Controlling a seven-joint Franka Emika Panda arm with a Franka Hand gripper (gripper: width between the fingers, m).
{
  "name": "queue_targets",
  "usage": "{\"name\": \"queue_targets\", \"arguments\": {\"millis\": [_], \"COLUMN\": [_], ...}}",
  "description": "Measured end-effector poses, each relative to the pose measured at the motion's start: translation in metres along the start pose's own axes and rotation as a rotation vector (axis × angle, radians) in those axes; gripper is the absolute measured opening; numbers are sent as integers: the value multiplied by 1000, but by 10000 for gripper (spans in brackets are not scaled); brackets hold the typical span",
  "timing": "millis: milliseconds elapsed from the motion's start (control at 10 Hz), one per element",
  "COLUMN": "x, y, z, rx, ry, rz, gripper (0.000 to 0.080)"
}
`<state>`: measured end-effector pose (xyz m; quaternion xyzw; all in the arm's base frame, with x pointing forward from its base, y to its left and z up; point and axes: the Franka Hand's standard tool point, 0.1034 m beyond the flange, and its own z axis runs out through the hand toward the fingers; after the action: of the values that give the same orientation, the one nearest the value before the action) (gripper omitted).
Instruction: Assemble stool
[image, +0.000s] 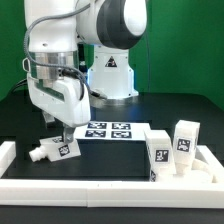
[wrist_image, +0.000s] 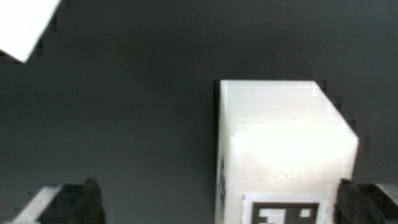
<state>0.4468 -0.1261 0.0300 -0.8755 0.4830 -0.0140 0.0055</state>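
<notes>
The pincer (wrist_image: 217, 205) stands wide open over a lying leg (wrist_image: 285, 140), which sits between the fingers (wrist_image: 71, 203) but close to one. Closing off-centre could shove or twist the leg, giving a skewed grip.

Arm (image: 58, 62) low; fingers (wrist_image: 71, 203) wide apart

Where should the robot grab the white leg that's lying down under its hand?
Probably across its long flat sides, near the middle, coming straight down from above. The leg lies on its side on the table, and the wrist view shows it between the fingers of the open gripper, closer to one.
</notes>
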Motion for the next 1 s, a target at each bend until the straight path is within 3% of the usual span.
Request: {"name": "queue_targets", "arguments": {"millis": [400, 500, 600, 800, 900, 1000], "x": [3, 3, 3, 3, 4, 4], "y": [-7, -7, -8, -7, -7, -8], "z": [0, 0, 0, 0, 0, -1], "rx": [7, 8, 8, 8, 8, 8], "ry": [40, 40, 40, 40, 40, 41], "rz": [-17, -17, -17, -17, -17, -17], "gripper": [601, 427, 427, 109, 21, 7]}}
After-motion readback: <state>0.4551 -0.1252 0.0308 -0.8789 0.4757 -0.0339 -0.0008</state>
